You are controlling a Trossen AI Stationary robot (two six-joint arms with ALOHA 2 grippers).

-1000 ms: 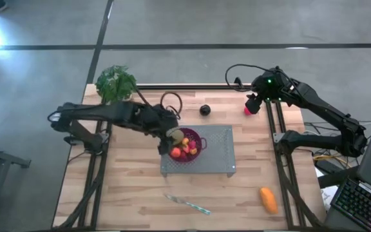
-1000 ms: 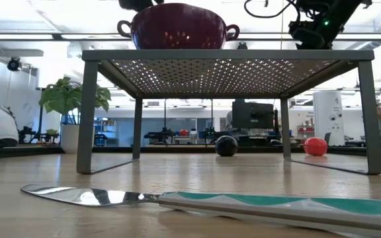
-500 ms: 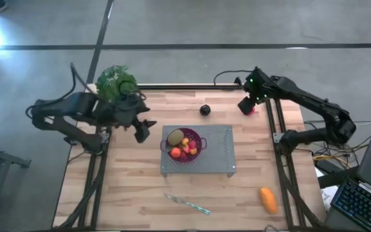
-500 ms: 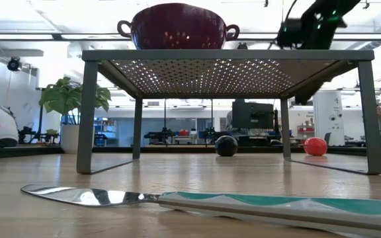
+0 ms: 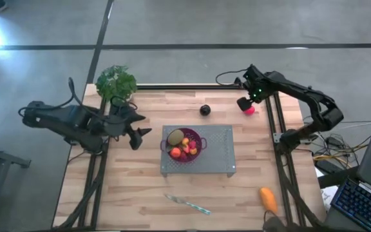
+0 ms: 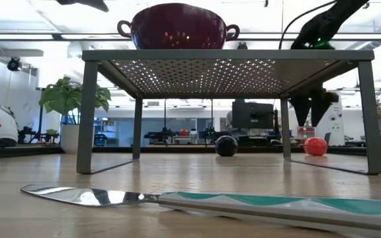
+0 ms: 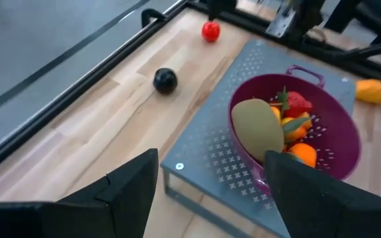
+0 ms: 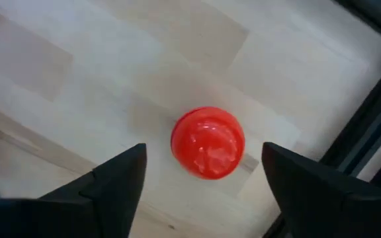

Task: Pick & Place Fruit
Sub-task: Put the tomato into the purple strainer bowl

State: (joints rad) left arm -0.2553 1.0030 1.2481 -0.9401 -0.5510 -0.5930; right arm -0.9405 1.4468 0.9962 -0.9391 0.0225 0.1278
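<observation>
Grey concrete floor surrounds one pale wooden desk [image 5: 127,187] in the high view. At frame centre stands one perforated grey metal stand [image 5: 219,149], and on its left part sits one purple colander [image 5: 197,139] holding one olive-green kiwi [image 5: 175,136], red strawberries [image 5: 176,153] and small orange pieces [image 5: 190,147] whose exact count cannot be told. Three fruits lie loose on the desk: one dark plum [image 5: 205,110] above the stand, one pink-red ball [image 5: 250,110] at upper right, and one oblong orange fruit [image 5: 268,199] at lower right. One silver knife [image 5: 187,204] with a teal handle lies below the stand, and one leafy green plant [image 5: 116,82] sits at the desk's upper left corner. The left gripper [image 5: 136,130] hovers left of the stand, its jaws spread and holding nothing. The right gripper [image 8: 204,173] hangs over the pink-red ball, jaws wide apart on either side of it and not gripping it; in the low view the jaws stand above the ball, just left of it.
</observation>
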